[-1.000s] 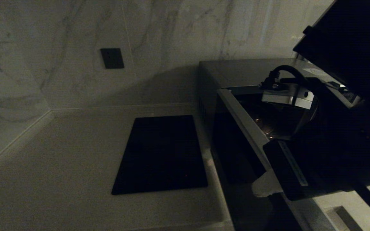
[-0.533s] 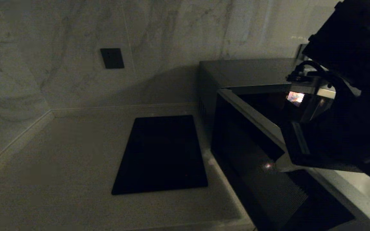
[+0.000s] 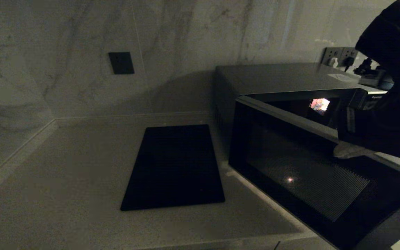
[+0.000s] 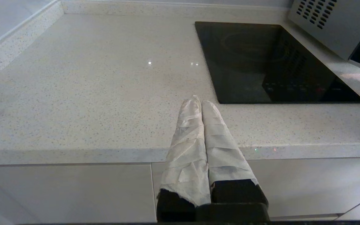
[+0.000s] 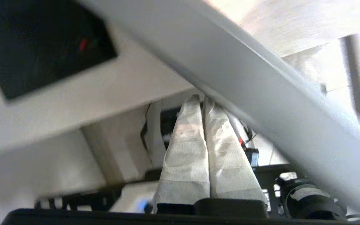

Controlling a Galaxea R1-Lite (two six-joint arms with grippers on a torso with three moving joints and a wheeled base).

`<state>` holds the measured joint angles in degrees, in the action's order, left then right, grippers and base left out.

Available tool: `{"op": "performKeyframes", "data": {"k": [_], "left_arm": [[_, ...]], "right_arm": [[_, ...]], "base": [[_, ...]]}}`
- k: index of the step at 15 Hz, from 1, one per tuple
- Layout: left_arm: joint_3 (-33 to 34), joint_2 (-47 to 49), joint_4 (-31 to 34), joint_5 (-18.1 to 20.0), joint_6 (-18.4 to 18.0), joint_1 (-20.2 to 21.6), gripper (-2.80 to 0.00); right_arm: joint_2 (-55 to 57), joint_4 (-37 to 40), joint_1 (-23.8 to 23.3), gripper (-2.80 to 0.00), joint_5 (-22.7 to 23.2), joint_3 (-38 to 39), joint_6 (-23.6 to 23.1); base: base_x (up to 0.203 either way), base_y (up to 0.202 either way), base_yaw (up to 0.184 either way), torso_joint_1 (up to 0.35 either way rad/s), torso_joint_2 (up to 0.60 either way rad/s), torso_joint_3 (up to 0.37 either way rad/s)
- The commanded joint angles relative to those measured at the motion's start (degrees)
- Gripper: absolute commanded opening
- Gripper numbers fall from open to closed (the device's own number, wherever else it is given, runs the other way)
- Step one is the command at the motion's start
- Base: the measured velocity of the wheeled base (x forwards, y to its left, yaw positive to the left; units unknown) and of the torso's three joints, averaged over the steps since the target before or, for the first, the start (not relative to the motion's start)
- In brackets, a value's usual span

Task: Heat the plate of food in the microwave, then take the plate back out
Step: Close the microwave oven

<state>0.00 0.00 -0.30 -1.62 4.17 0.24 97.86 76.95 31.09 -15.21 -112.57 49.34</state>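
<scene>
Black microwave [image 3: 290, 139] door half-swung, right gripper [image 3: 351, 151] with fingers pressed together, holding nothing, against its top edge, plate of food not visible, likely inside; risk: fingers slip off the edge, door stays ajar; left gripper [image 4: 200, 104] closed, parked off to the side.

Can't read any text here. The microwave [image 3: 290, 146] has some small lettering near its top right corner, too tiny to make out.
</scene>
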Motion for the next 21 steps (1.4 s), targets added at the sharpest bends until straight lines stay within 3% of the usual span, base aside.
{"op": "performKeyframes", "data": {"k": [1, 6, 15, 18, 21], "left_arm": [[0.00, 0.09, -0.05, -0.05, 0.05, 0.02, -2.80], [0.00, 0.09, -0.05, -0.05, 0.05, 0.02, -2.80], [0.00, 0.00, -0.05, -0.05, 0.05, 0.02, -2.80], [0.00, 0.09, -0.05, -0.05, 0.05, 0.02, -2.80], [0.00, 0.07, -0.05, -0.05, 0.05, 0.02, -2.80]], "right_arm": [[-0.56, 0.22, -4.47, -2.80, -0.46, -0.01, 0.11], [0.29, -4.26, -13.08, -2.80, -3.23, 0.95, -1.35], [7.14, -26.78, -25.08, -2.80, -3.85, 5.49, -3.65], [9.26, -32.47, -26.47, -2.80, -2.56, 5.24, -3.54], [10.41, -35.87, -27.11, -2.80, 1.92, 3.61, -3.32]], "base": [[0.000, 0.000, 0.000, 0.000, 0.00, 0.000], [0.000, 0.000, 0.000, 0.000, 0.00, 0.000], [0.000, 0.000, 0.000, 0.000, 0.00, 0.000], [0.000, 0.000, 0.000, 0.000, 0.00, 0.000], [0.000, 0.000, 0.000, 0.000, 0.00, 0.000]]}}
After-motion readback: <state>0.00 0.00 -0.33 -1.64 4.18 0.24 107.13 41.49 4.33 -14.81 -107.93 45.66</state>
